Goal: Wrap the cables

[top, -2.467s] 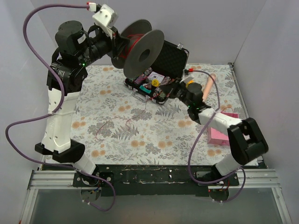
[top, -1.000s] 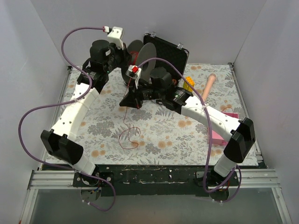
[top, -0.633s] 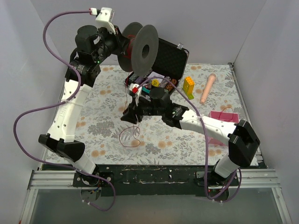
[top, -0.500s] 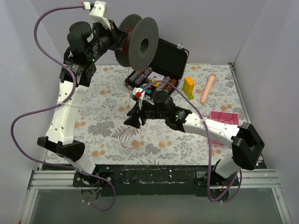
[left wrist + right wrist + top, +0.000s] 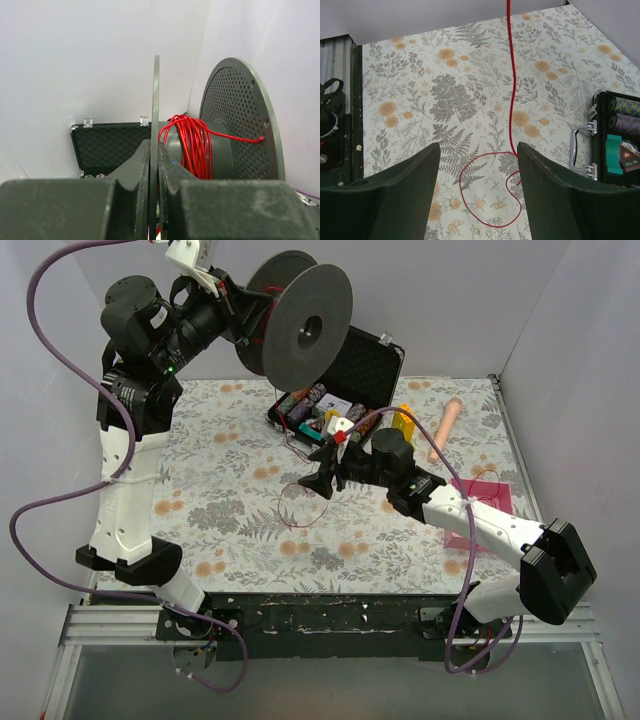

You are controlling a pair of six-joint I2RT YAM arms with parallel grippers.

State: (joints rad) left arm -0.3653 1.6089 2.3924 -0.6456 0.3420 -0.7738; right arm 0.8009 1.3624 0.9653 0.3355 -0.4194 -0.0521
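My left gripper (image 5: 236,316) is raised high at the back left, shut on one flange of a grey spool (image 5: 306,326). In the left wrist view both pads clamp the thin flange edge (image 5: 154,100) at the left gripper (image 5: 154,150). The cables are one thin red wire (image 5: 193,145) wound on the hub. From the spool the red wire (image 5: 510,75) hangs to the table and ends in a loose loop (image 5: 281,506). My right gripper (image 5: 322,478) hovers over that loop. It is open (image 5: 479,150), and the strand passes close to its right finger (image 5: 555,190).
An open black case (image 5: 368,362) with small items stands at the back centre, its metal handle (image 5: 581,150) facing the loop. A yellow block (image 5: 403,421), a peach cylinder (image 5: 446,428) and a pink box (image 5: 478,504) lie to the right.
My right gripper has opened, let go of the wire and pulled back to the right. The left arm has lifted the spool up and back, and the loop has shifted right.
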